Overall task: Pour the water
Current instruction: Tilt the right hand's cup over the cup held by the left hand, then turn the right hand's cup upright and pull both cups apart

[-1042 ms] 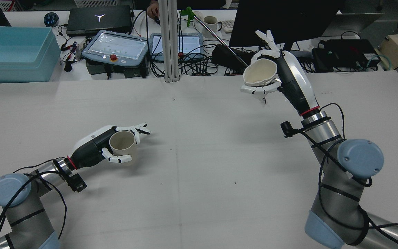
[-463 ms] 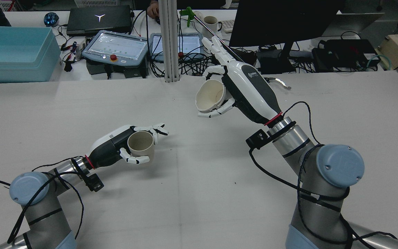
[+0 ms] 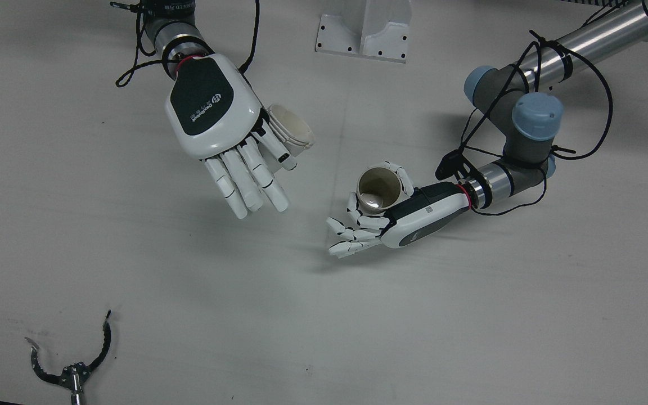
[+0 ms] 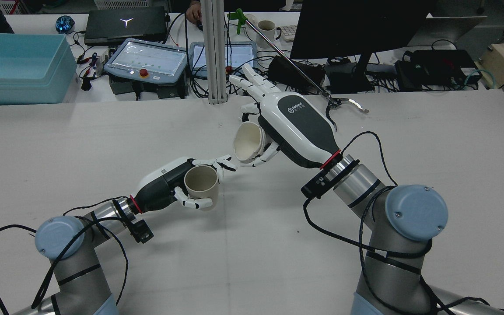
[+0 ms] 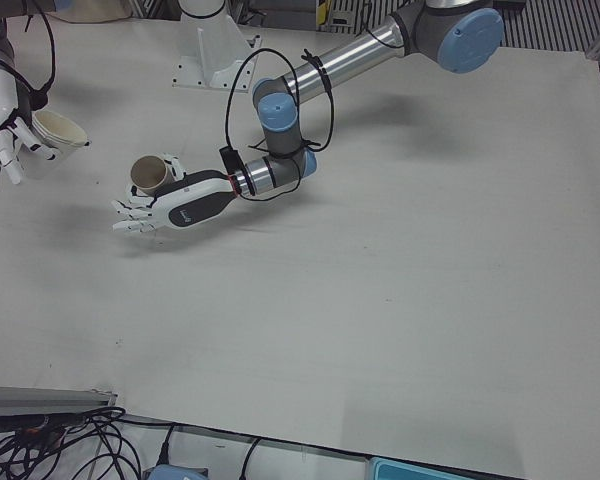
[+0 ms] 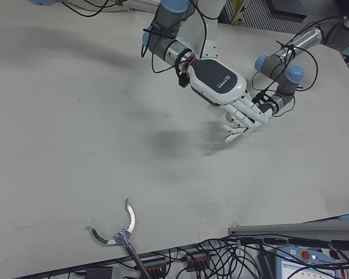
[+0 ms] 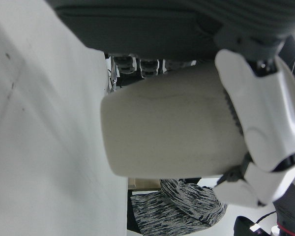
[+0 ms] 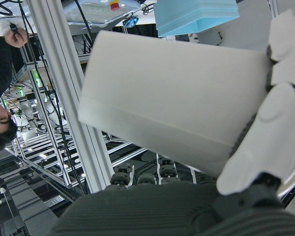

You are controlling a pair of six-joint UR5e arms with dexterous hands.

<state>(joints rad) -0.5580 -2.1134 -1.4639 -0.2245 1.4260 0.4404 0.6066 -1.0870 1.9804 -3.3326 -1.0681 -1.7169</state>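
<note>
White cup [image 4: 248,142] tilted, mouth toward upright beige cup [image 4: 201,183].

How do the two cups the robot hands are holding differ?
The beige paper cup in the left robot hand stands upright, mouth up; the white paper cup in the right robot hand is tipped on its side toward it and held higher. The white one looks paler. Both are plain, handleless cups.

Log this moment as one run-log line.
phase: pre-pour | left hand: holds tan cup upright | right hand: holds white cup tilted, beside tan cup | no water seen
</note>
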